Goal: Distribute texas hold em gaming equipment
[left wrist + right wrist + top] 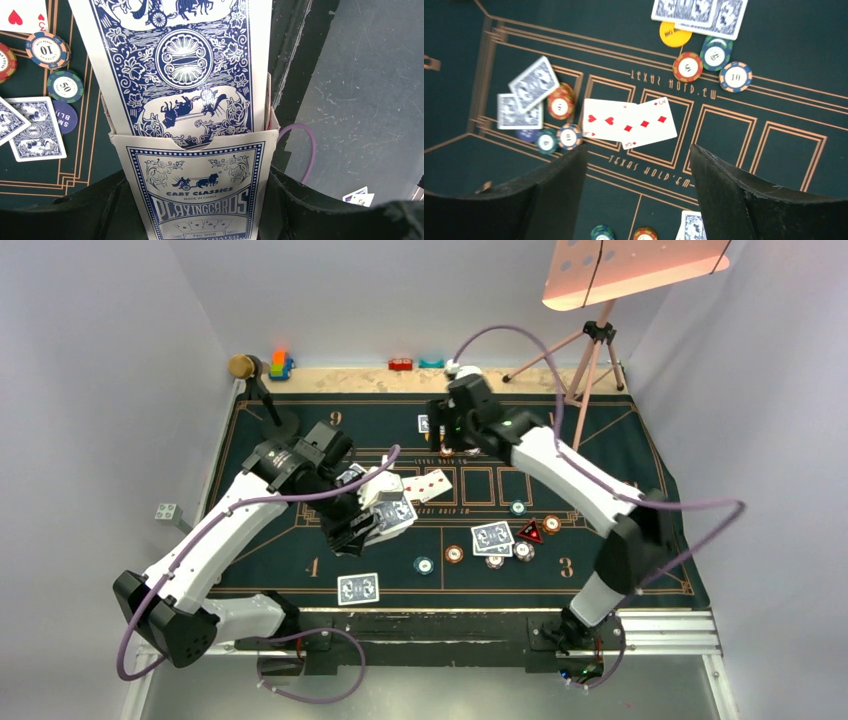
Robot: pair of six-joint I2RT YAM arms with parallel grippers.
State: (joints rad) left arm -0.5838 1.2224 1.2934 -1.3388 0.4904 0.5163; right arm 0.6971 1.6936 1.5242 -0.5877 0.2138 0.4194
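At centre left of the top view, the left gripper [372, 518] is clamped on a card box [199, 192] with blue-backed cards [185, 65] sticking out; the right gripper [638, 150] gapes wide, empty, over 2 face-up cards [629, 122] at its view's centre

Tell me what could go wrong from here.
1. The card sticks far out of the card box gripped in the left claw; tilting could spill it onto the mat.
2. The open right claw hangs above the overlapping face-up cards; coming down there might shove them askew.
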